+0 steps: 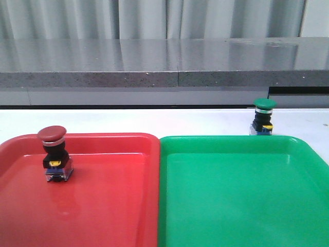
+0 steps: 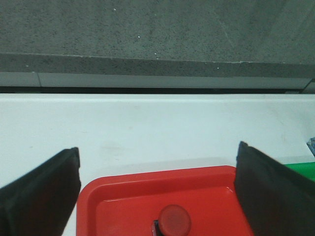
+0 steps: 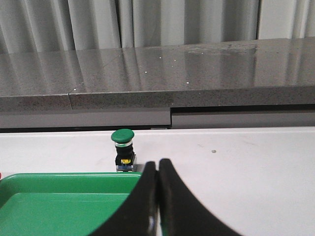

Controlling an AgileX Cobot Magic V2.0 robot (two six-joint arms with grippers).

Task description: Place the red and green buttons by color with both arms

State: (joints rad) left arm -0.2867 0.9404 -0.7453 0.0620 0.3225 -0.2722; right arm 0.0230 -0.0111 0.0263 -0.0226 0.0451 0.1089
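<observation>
Red button (image 1: 54, 153) already in red tray (image 1: 113, 206). Green button (image 1: 263, 117) outside green tray (image 1: 241, 200), probably touching rim. Left gripper (image 2: 157, 189) wide open, right gripper (image 3: 158, 196) closed empty.

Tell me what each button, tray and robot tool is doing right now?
Red button: upright inside the red tray.
Green button: upright on the white table, behind the green tray, not in it.
Red tray: holds the red button.
Green tray: empty.
Left tool: open, above the red button.
Right tool: shut, holding nothing.
</observation>
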